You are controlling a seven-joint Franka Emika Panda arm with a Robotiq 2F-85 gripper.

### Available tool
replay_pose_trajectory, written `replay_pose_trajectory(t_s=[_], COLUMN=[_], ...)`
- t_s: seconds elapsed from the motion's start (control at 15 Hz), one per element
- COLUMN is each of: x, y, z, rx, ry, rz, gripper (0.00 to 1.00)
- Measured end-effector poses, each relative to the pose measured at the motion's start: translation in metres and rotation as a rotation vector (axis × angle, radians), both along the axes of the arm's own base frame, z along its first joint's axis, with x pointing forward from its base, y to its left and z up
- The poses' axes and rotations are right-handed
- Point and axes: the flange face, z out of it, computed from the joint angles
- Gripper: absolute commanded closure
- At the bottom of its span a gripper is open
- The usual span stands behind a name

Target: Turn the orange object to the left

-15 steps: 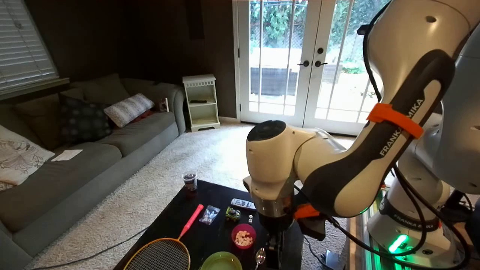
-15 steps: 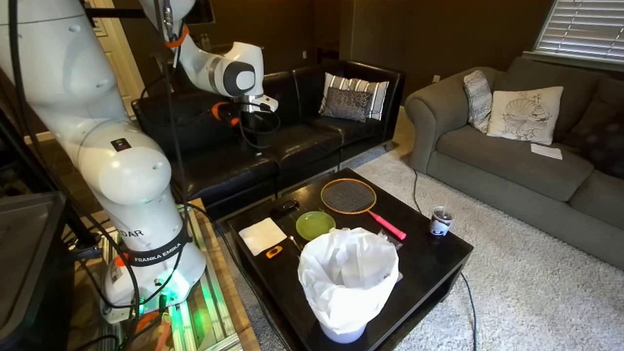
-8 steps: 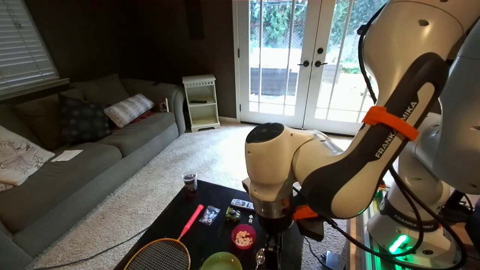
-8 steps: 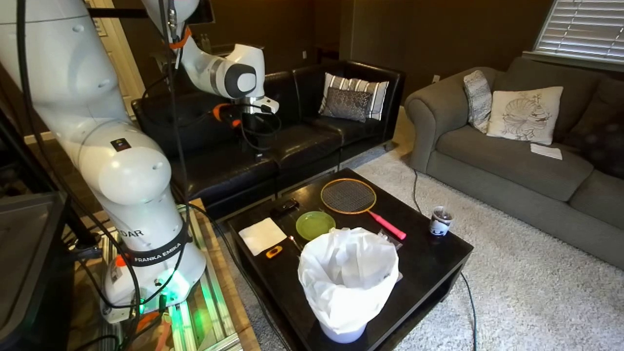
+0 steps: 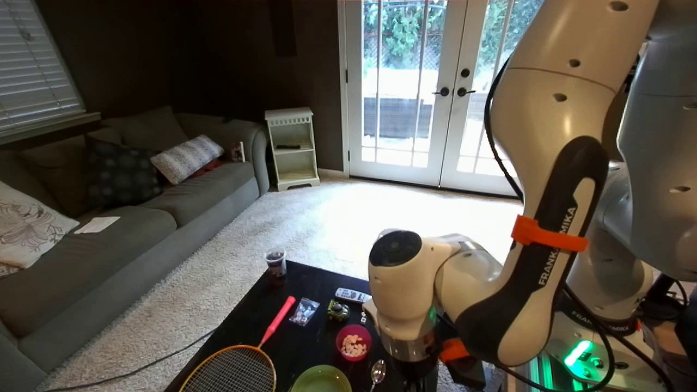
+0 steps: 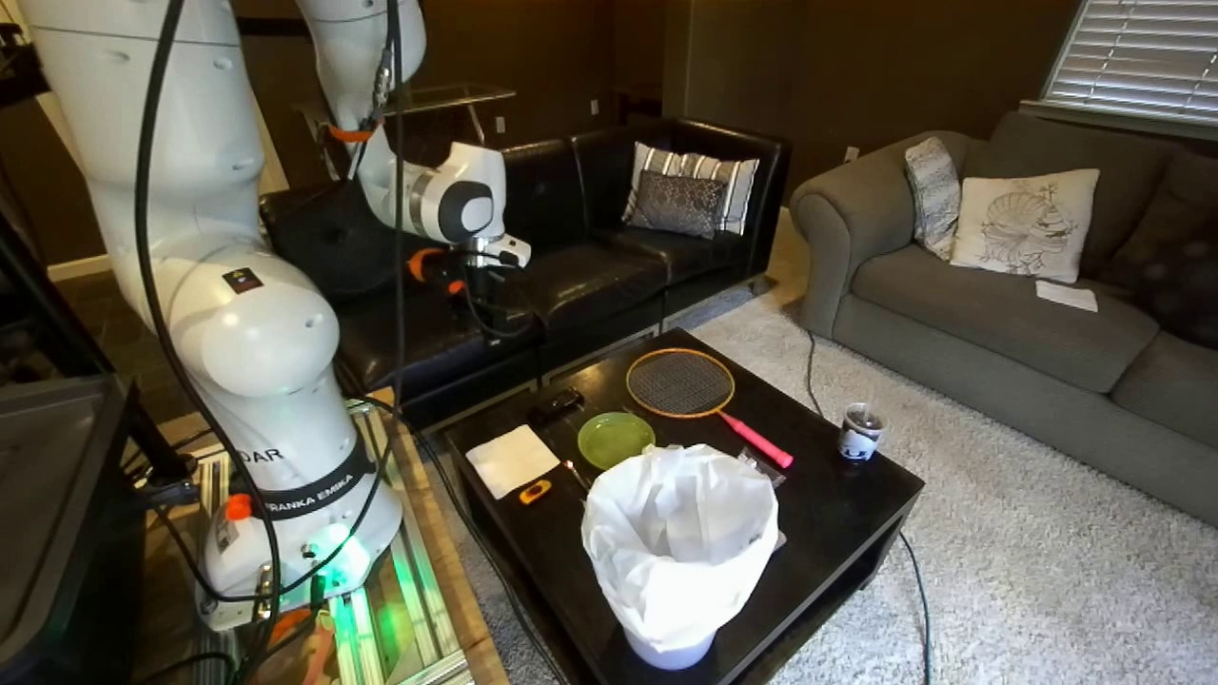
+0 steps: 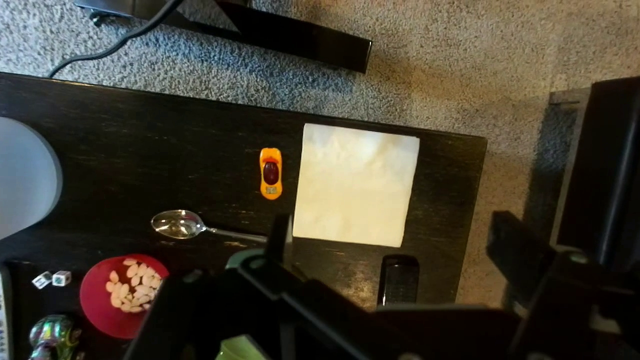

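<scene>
Gripper (image 7: 393,223) hangs above one end of the dark table (image 7: 165,145), jaws wide apart, fingers (image 7: 515,240) dark and blurry in the wrist view. Down on the tabletop sits the orange toy car (image 7: 270,174), the task's thing, roof up, just beside the cream paper (image 7: 356,185), thin strip of table between, long sides roughly parallel to the sheet's edge. Spoon (image 7: 177,224) near the car, handle running behind one finger. Black object (image 7: 398,280) close to a corner of the paper, too dark to ID. Pink bowl (image 7: 95,300) farther along, pale pieces (image 7: 132,287) inside, two dice (image 7: 61,278) just beside it. Then, in an exterior view, clear bag (image 5: 305,312), greenish item (image 5: 338,310) and remote (image 5: 353,295), each lying apart. Green plate (image 6: 617,440) near the head of the racket (image 6: 680,382), which lies flat, pink handle well apart from the plate. White bin (image 6: 669,653) stands on the table, lined with a white bag (image 6: 666,571) covering most of its wall. Drink cup (image 6: 861,431) upright near the table edge. Past the table: pale carpet (image 5: 326,218), black leather couch (image 6: 599,271) with two pillows (image 6: 680,205), gray sofa (image 6: 1009,319), the latter in both exterior views. Farthest: small white shelf (image 5: 289,114), window blinds (image 5: 35,71) and glass doors (image 5: 444,141), bright daylight behind the panes.
</scene>
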Motion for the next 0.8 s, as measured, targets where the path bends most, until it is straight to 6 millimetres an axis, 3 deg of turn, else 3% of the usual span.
replay_pose_trajectory(t_s=[0.33,0.8], x=[-0.011,-0.004], y=[-0.002,-0.005], z=[-0.054,-0.129], rx=[-0.014,-0.044], ry=[-0.012,0.030], rz=[0.038,0.022], gripper=[0.00,0.00])
